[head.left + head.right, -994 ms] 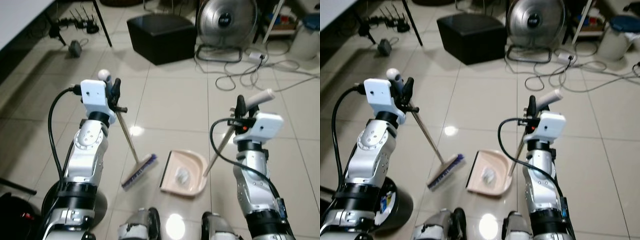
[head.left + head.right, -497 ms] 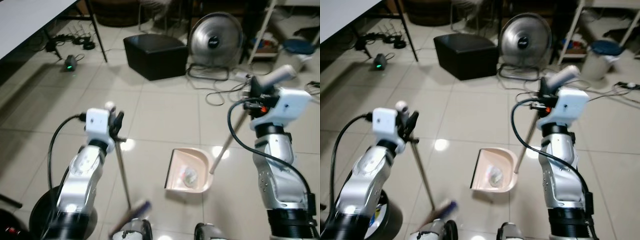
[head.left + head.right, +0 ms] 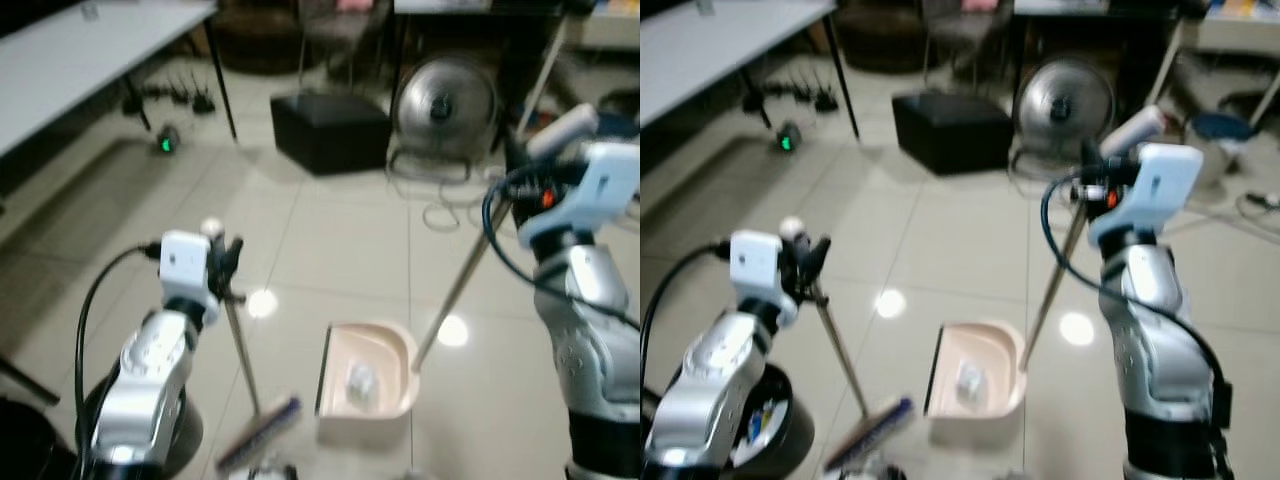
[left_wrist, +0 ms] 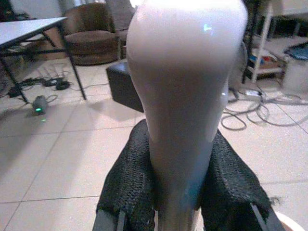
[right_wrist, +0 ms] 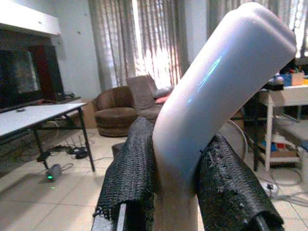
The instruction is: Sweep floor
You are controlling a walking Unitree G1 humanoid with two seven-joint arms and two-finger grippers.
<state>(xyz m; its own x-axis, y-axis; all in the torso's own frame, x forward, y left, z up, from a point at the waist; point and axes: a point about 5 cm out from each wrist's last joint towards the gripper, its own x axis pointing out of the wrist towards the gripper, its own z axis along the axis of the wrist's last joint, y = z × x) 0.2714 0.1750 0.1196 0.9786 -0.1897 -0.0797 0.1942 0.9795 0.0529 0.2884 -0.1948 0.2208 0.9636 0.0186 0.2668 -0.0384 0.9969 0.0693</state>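
My left gripper (image 3: 224, 265) is shut on the top of a broom stick (image 3: 241, 352), just under its white knob. The stick runs down to the purple broom head (image 3: 259, 441) on the tiles near my feet. Beside it hangs a pink dustpan (image 3: 391, 349) holding a small pale wad of debris (image 3: 360, 381). Its long pole (image 3: 457, 292) rises to my right gripper (image 3: 518, 166), shut below the white angled grip (image 3: 562, 128). In the left wrist view black fingers (image 4: 129, 185) clamp the white broom handle (image 4: 185, 101). The right wrist view has fingers (image 5: 132, 173) clamping the dustpan grip (image 5: 216, 91).
A black box (image 3: 330, 131) and a floor fan (image 3: 445, 101) stand ahead, with loose cables (image 3: 455, 212) on the tiles to the right. A white table (image 3: 90, 40) runs along the left, a green-lit device (image 3: 165, 145) under it. A dark round bin (image 3: 25, 445) sits at lower left.
The view has risen and tilted up. The broom swung from a slant to near upright, its head drawn back toward my feet. My right gripper lifted the pole higher; the pan rose with it.
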